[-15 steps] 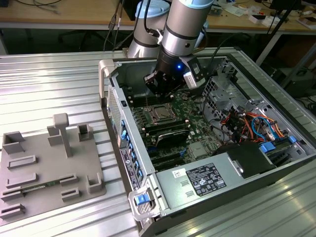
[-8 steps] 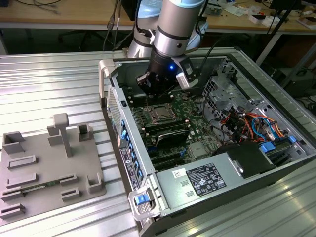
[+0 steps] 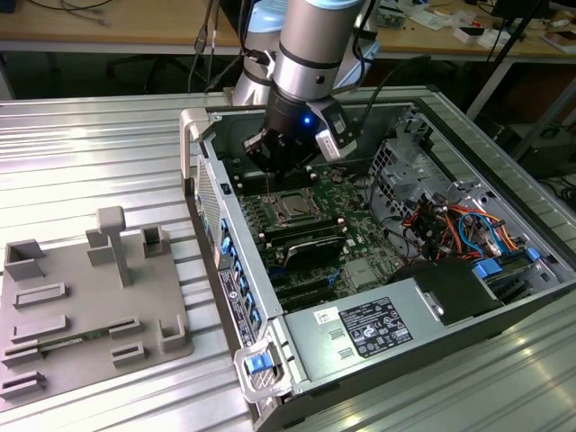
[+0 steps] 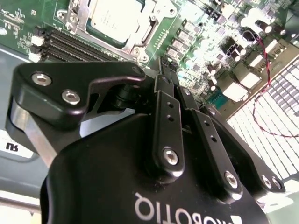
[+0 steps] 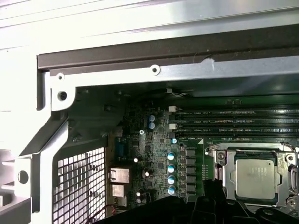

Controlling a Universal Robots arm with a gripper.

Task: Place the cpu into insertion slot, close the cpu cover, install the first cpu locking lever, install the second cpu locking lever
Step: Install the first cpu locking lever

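A: What's nearest?
B: A grey moulded tray point(image 3: 85, 306) on the ribbed metal surface point(image 3: 90, 153), just beside the open computer case point(image 3: 229, 270).
A: And inside?
B: The green motherboard point(image 3: 335, 227). The cpu point(image 5: 254, 177) sits in the insertion slot point(image 3: 293, 210), the cpu cover point(image 5: 225, 177) lying flat around it.
A: The gripper point(image 3: 274, 169)?
B: It hangs just above the slot, toward the case's far wall. Its jaws are clenched, with nothing between them.

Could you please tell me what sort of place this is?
Probably a robotics lab or workshop: a robot arm over an open computer case on a ribbed metal table, cluttered workbenches behind.
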